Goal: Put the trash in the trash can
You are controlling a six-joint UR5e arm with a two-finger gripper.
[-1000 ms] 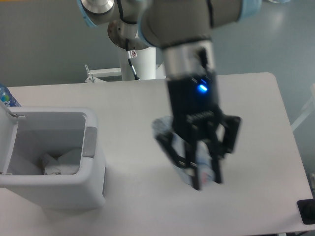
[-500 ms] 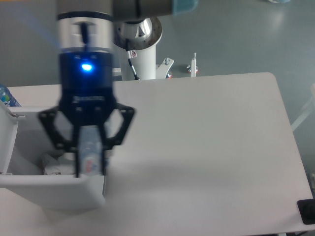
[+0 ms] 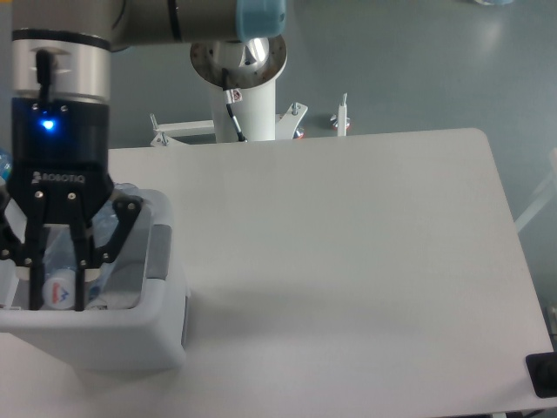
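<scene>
My gripper [image 3: 59, 305] hangs over the open trash can [image 3: 130, 335], a boxy white bin at the table's left front with a grey latch panel [image 3: 159, 252] on its right side. The fingers are still above the bin's mouth. They are shut on the trash, a flattened clear bluish plastic bottle [image 3: 103, 225]. It stands between them with its white cap [image 3: 57, 293] low, above the bin. The gripper and bottle hide the bin's inside, so I cannot make out the tissue wad.
The arm's white pedestal [image 3: 239, 96] stands behind the table's far edge. A small black object [image 3: 543, 374] lies at the table's front right corner. The white tabletop [image 3: 348, 244] stretches to the right of the bin.
The gripper carried the bottle from the middle of the table leftward, and it now sits over the bin's opening, further left than half a second ago.
</scene>
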